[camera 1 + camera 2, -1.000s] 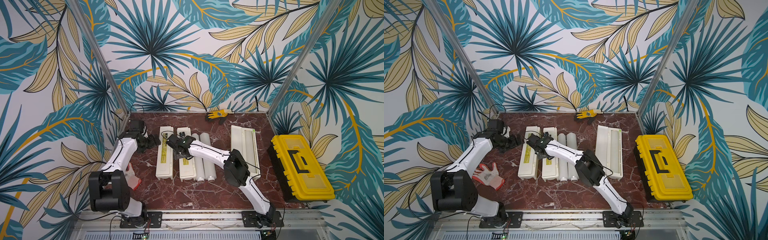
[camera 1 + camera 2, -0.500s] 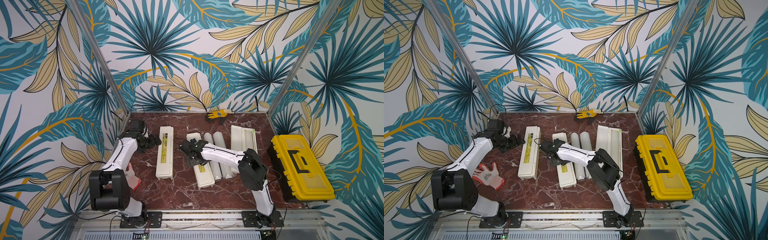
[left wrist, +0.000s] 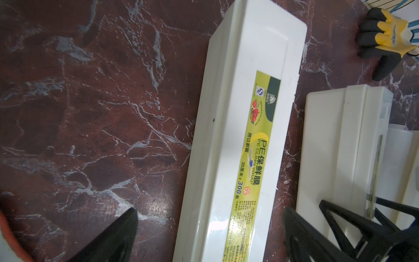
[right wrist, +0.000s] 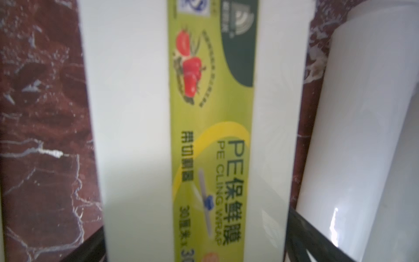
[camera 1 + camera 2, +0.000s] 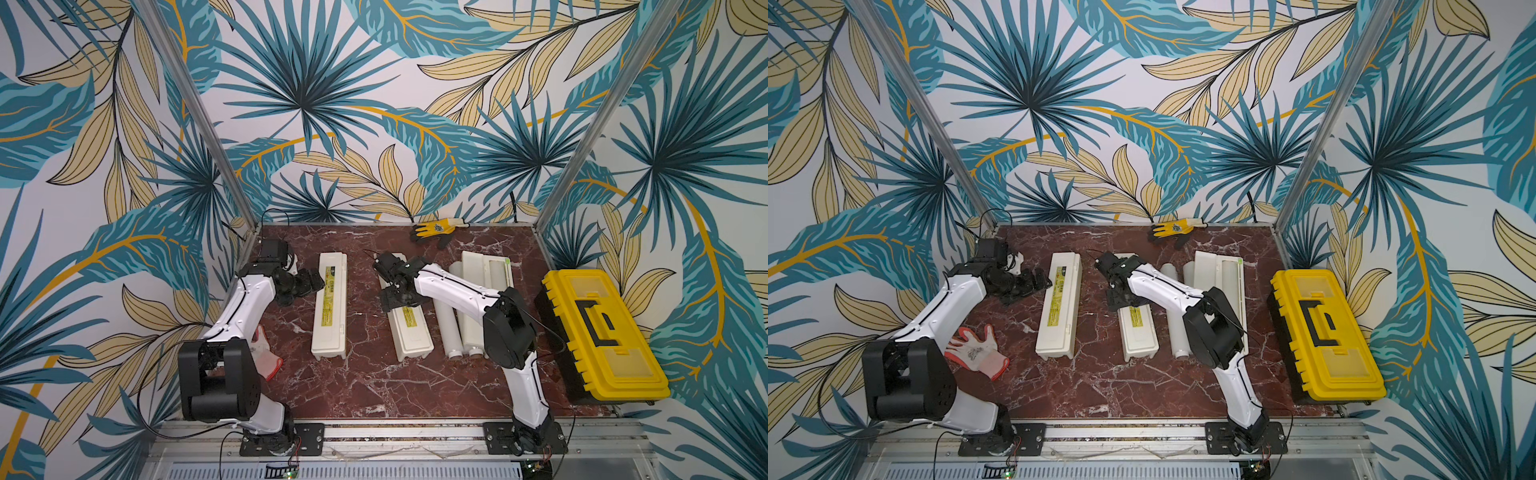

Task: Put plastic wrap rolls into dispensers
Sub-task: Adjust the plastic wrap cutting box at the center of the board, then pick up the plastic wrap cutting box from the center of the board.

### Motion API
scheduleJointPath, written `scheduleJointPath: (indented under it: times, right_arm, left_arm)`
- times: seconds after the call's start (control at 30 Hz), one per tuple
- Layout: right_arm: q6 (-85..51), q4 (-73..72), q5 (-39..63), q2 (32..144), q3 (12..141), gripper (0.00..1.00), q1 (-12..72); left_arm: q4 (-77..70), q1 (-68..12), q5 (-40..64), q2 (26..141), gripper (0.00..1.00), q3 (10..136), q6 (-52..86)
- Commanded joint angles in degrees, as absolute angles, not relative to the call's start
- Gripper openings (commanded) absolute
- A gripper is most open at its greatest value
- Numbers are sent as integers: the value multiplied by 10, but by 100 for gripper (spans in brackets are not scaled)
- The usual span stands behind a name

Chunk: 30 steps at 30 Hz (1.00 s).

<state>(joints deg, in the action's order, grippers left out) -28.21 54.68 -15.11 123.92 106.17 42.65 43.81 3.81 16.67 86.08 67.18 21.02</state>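
jaws spread, right gripper (image 5: 399, 300) straddles middle dispenser (image 5: 411, 332), right arm (image 5: 457, 287) stretched low.

The left arm (image 5: 245, 307) and right arm (image 5: 453, 286) are clad in white shells with bulky black joints. Black cables are routed alongside; black base plates (image 5: 309, 434) are screwed down.

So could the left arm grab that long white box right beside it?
Probably yes: the left end effector is open right beside the white box, and nothing lies between them.
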Motion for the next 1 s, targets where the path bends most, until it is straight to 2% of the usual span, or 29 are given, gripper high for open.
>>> scheduleJointPath:
  times: [0.0, 0.37, 0.97]
  right_arm:
    - [-266, 578, -133, 1282, 1097, 99, 429]
    - [-268, 569, -80, 1301, 1147, 99, 403]
    - [-219, 575, -105, 1375, 1260, 99, 375]
  left_arm:
    - [429, 42, 173, 851, 99, 670, 206]
    - [428, 42, 187, 852, 99, 670, 203]
    - [428, 30, 154, 858, 99, 668, 233]
